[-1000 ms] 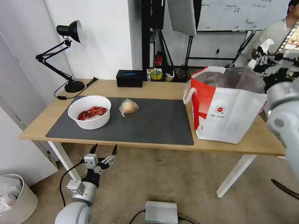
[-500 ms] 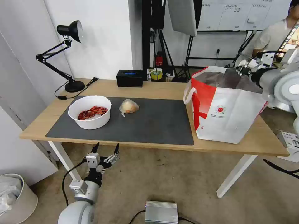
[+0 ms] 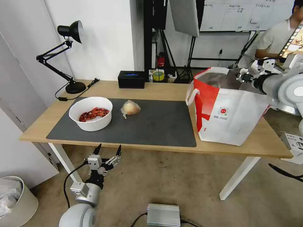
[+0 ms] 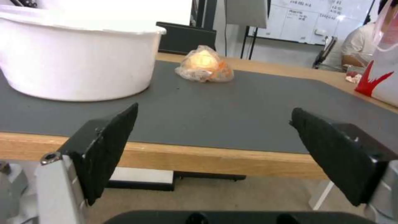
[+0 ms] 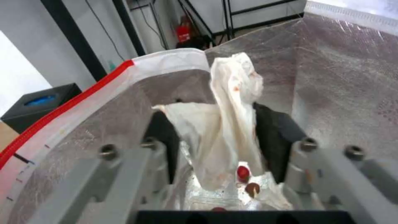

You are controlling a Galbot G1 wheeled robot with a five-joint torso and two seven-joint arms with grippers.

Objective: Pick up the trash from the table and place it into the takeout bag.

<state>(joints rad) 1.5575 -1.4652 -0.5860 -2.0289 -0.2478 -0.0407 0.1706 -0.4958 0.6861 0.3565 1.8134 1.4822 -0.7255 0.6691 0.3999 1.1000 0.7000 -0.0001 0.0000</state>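
Right wrist view: right gripper was releasing the crumpled tissue inside the foil-lined takeout bag; stuff under it unclear. Bowl held red shells. Left gripper wide open in front of table edge.

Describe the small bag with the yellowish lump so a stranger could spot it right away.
Find the dark grey mat on the wooden table. Just right of the white bowl of red shells lies the small clear bag: crinkled, knotted plastic around a yellowish lump, the mat's only soft item.
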